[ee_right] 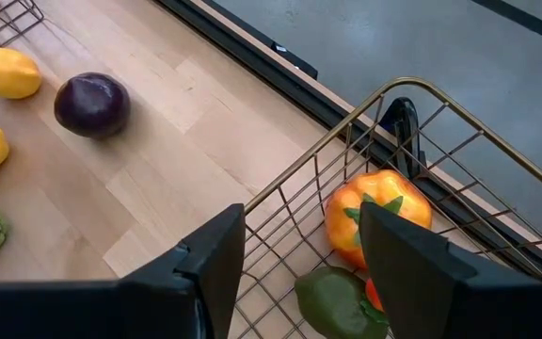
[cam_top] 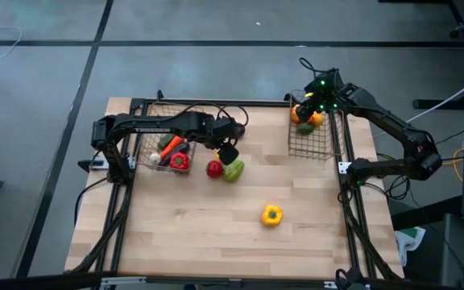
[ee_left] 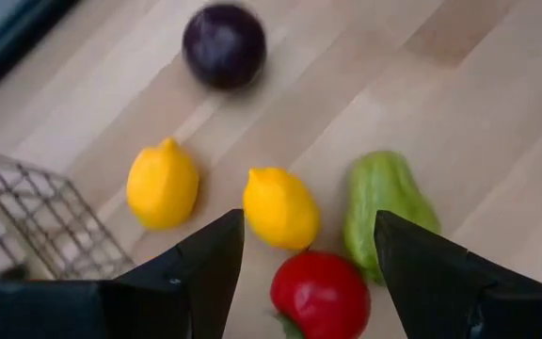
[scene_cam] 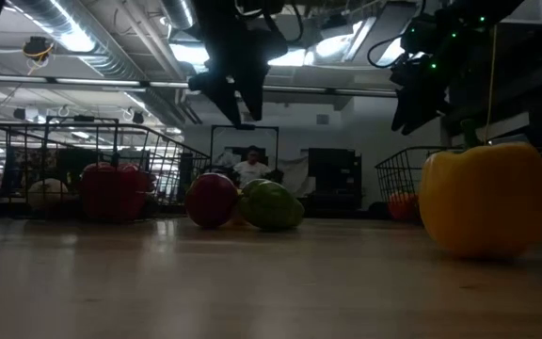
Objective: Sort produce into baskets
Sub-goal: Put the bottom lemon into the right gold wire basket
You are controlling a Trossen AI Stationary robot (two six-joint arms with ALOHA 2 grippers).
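Wooden table fills centre frame; wire baskets sit upper left and upper right. Left end effector, parted and empty, hovers over lemons; right end effector, parted and empty, over the right basket's orange pepper.

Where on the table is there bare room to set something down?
The near half of the table is mostly bare, with only the yellow pepper on it. The strip between that pepper and the right basket is free too. It is crowded beside the left basket, around the red piece and the green piece.
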